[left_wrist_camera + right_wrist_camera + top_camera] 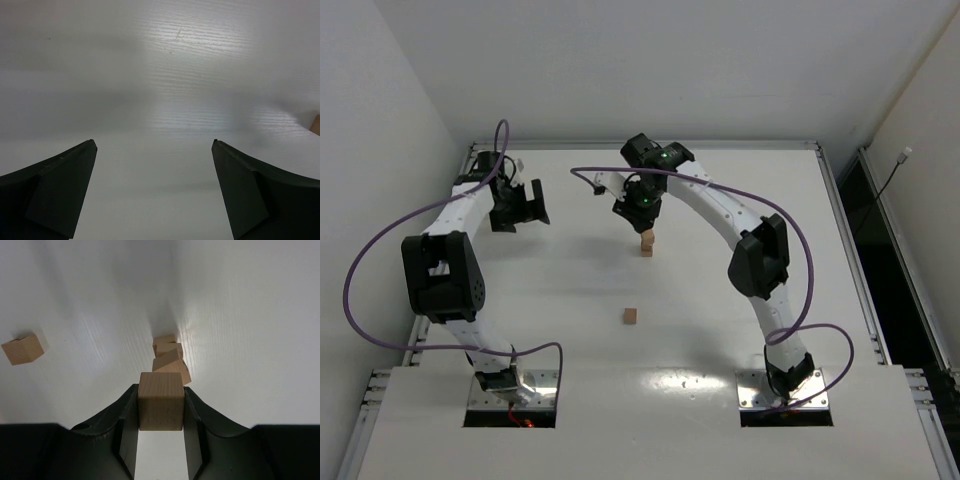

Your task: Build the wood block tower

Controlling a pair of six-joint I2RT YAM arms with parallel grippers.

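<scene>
1. Seen from above, a white table (720, 330) has two robot arms bolted at its 6 o'clock edge: the left arm (445, 275) and the right arm (760, 260), both white with black joints.
2. The right arm arches inward, so the right gripper (642, 212) hangs just beyond the table's centre, toward 12 o'clock.
3. In the right wrist view, the right gripper (161, 390) has its jaws closed on a small, plain, light-tan wooden cube. This held cube (161, 401) sits squarely between the two black fingers (115, 420), one against each side face.
4. Directly beneath the held cube stands the tower (170, 360), a narrow stack of matching tan wooden cubes, one cube wide. Its top cube is twisted a little against those below. How many cubes it holds cannot be told, nor whether the held cube touches its top.
5. From above, the tower (647, 243) shows just at 6 o'clock of the right gripper.
6. Another tan wooden cube, the loose cube (631, 316), lies alone on the table at 6 o'clock of the tower, well apart from it. In the right wrist view the loose cube (22, 350) appears at 10 o'clock of the held cube.
7. The left gripper (520, 205) hangs at 10 o'clock of the tower, well apart. In the left wrist view, the left gripper (155, 190) has its jaws spread wide, with white table surface showing between them.
</scene>
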